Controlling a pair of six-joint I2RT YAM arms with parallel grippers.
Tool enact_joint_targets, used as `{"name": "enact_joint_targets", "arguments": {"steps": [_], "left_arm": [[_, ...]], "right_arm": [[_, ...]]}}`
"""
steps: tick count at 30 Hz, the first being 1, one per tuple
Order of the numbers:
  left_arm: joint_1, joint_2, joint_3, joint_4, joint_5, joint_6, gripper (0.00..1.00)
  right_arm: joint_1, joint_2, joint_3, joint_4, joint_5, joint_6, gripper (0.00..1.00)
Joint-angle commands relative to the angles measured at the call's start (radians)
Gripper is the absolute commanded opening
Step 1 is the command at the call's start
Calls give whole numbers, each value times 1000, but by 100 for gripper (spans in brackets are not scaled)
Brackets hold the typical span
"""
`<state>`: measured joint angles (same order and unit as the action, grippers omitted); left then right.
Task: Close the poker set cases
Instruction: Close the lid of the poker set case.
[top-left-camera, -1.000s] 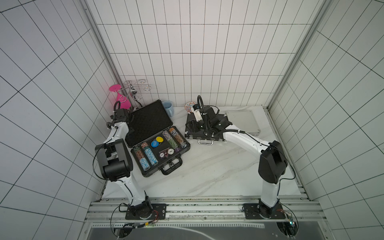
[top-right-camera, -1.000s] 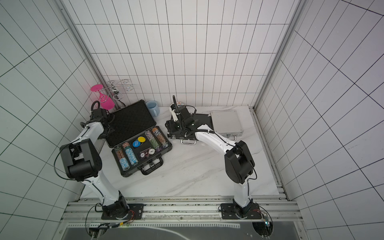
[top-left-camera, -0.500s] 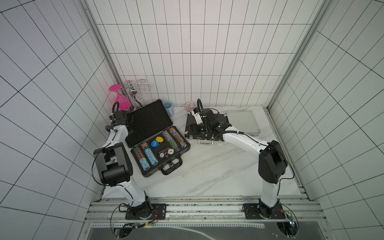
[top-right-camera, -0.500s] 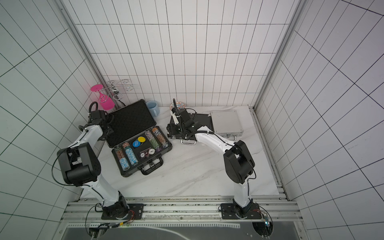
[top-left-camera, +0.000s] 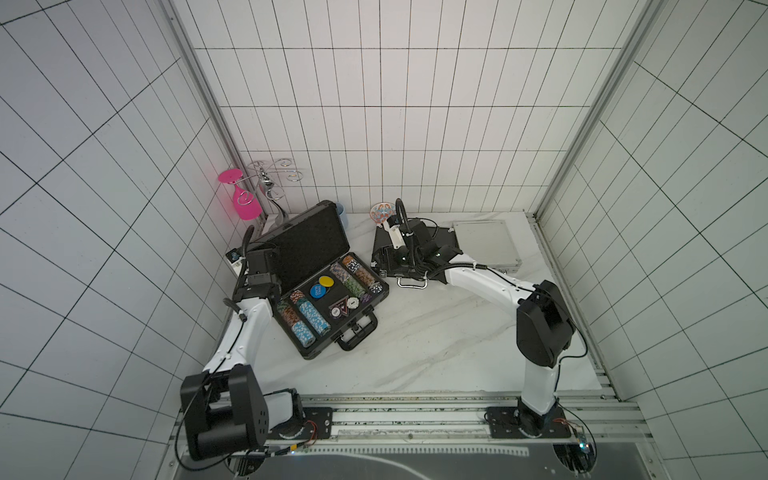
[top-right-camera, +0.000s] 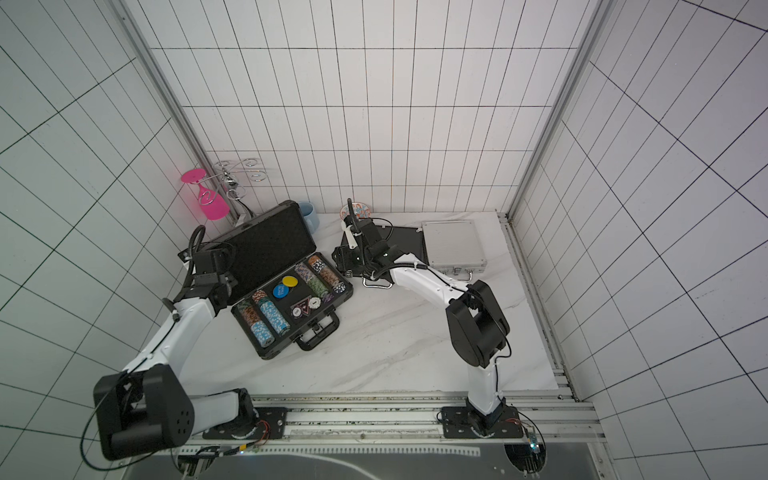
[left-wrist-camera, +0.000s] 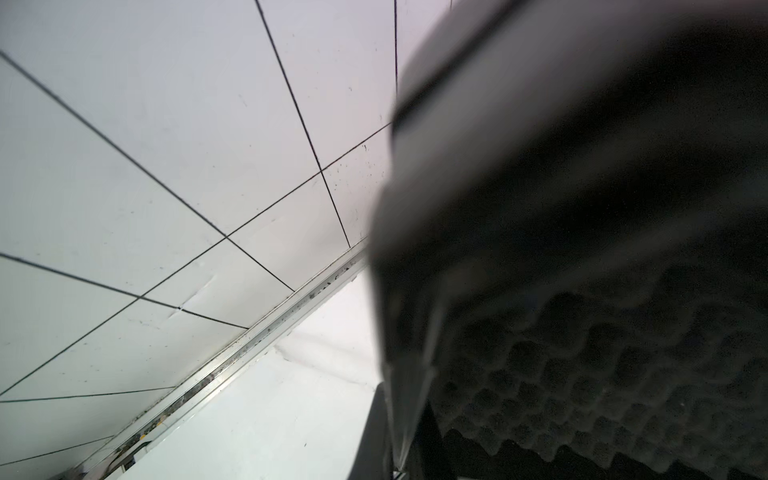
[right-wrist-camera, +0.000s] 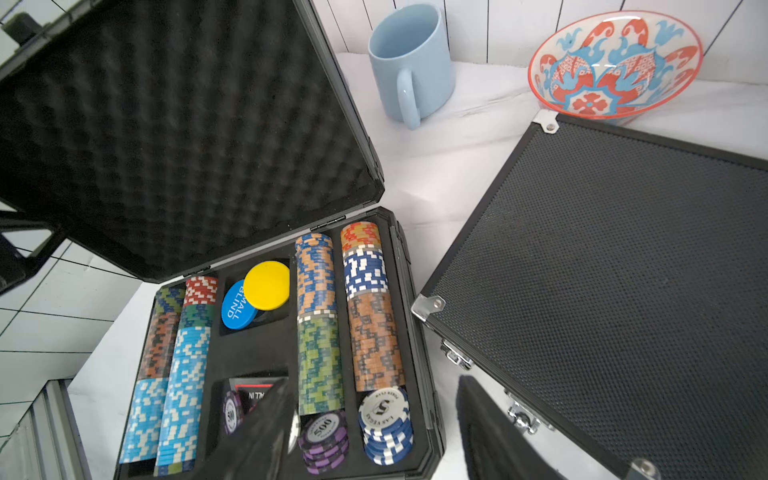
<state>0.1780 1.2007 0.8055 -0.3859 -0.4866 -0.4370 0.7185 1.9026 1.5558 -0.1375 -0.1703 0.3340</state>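
Note:
The large black case (top-left-camera: 318, 353) lies open at the left, rows of chips (right-wrist-camera: 316, 316) in its tray and its foam-lined lid (top-left-camera: 311, 245) raised toward the back wall. My left gripper (top-left-camera: 262, 266) is shut on the lid's left edge; in the left wrist view the edge (left-wrist-camera: 409, 374) runs down between the left gripper's (left-wrist-camera: 401, 455) jaws. The medium black case (right-wrist-camera: 602, 270) with silver trim lies closed in both top views (top-left-camera: 446, 235). Beside it the small silver case (top-left-camera: 486, 243) is closed. My right gripper (right-wrist-camera: 374, 440) hangs open, empty, over the gap between the large and medium cases.
A light blue mug (right-wrist-camera: 409, 62) and a patterned bowl (right-wrist-camera: 615, 62) stand by the back wall behind the cases. A pink glass (top-left-camera: 245, 203) hangs from a wire rack (top-left-camera: 270, 178) in the back left corner. Tiled walls close in three sides.
My left gripper has slid forward along the lid's left edge and shut on it, its elbow dropping toward the front. The lid stands more upright and its case has shifted a little; the right arm has hardly moved.

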Motion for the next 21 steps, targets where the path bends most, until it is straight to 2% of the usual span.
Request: {"name": "enact_joint_targets", "arguments": {"steps": [1,9,15,21], "left_arm": [[-47,-79,-14,199,80,-53,0],[-63,-53,-7,210,57,5,0],[-63,-75,-34,230,45,8,0],[-64,-134,-99,306,69,12,0]], "right_arm": [[-18,-35,-30,72,-52,27,63],[-11,-33,33,162,-125,208,63],[1,-11,-19,413,-173,429,61],[7,29,-39,613,-162,554,62]]}}
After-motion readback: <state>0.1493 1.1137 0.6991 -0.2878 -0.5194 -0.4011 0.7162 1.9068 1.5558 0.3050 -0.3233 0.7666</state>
